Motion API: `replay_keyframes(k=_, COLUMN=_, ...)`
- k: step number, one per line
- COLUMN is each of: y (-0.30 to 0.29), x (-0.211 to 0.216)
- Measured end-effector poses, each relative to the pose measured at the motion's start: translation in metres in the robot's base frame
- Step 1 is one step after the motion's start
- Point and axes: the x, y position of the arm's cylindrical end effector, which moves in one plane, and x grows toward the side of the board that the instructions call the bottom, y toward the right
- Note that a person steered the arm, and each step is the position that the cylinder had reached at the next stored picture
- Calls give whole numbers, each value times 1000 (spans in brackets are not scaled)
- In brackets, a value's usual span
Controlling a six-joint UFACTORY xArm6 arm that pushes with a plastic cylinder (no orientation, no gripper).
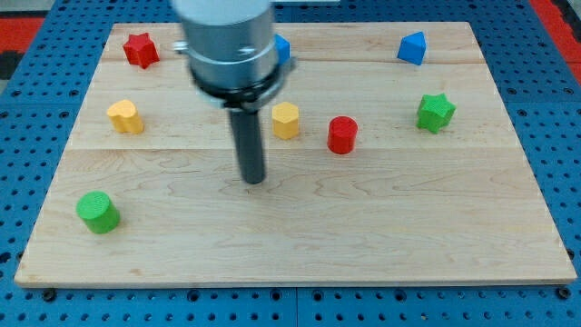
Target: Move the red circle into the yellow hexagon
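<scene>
Though touching nothing, my tip [253,179] rests left of red circle [342,134].

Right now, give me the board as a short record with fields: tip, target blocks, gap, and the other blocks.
tip: my tip on the board, below and left of both task blocks, touching neither
red circle: right of the yellow hexagon
gap: small, not touching
others: red star, yellow block, green cylinder, green star, blue block

Blue block [283,47] mostly behind arm
</scene>
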Motion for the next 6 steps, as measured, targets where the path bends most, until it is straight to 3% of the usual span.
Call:
replay_keyframes(k=2, y=125, x=-9)
replay_keyframes(k=3, y=151, x=-22)
replay_keyframes(k=6, y=62, x=-68)
